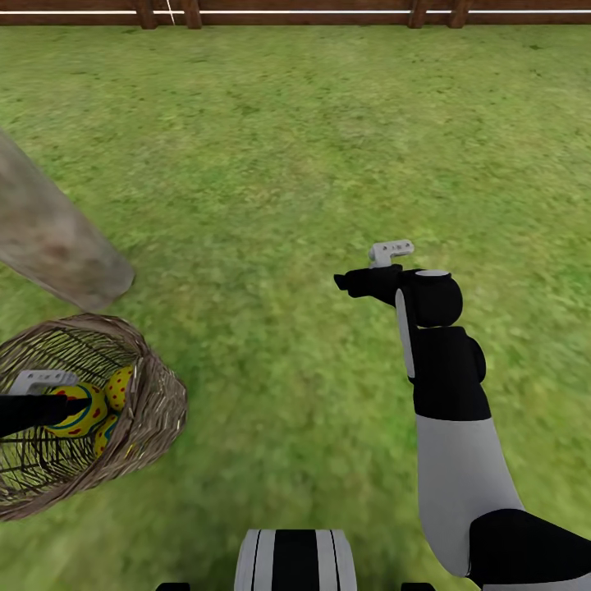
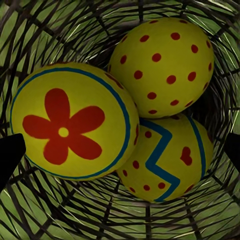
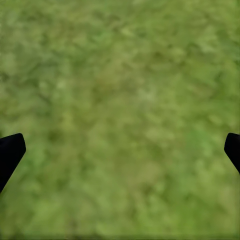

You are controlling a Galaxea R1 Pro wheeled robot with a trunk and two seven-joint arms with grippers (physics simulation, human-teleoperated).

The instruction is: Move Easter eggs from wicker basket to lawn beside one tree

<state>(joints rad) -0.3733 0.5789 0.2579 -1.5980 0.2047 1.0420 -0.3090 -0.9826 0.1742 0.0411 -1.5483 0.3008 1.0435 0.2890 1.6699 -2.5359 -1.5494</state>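
Observation:
The wicker basket (image 1: 158, 398) stands on the lawn (image 1: 295, 164) at the lower left of the head view, close to the base of the thick grey-brown tree trunk (image 1: 57, 242). All three Easter eggs lie inside it, touching: one with a red flower (image 2: 70, 127), one with red dots (image 2: 162, 65), one with a blue zigzag (image 2: 165, 160). My left gripper (image 2: 121, 152) hangs open just above the eggs, its fingertips (image 2: 10, 156) spread wide, holding nothing. Out to the right, my right gripper (image 1: 341, 283) hovers open over bare grass (image 3: 120, 110).
A brown slatted fence (image 1: 295, 11) runs along the far edge of the garden. Open grass stretches between the trunk, the basket and my right arm (image 1: 447, 386). My own base (image 1: 295, 560) shows at the bottom edge.

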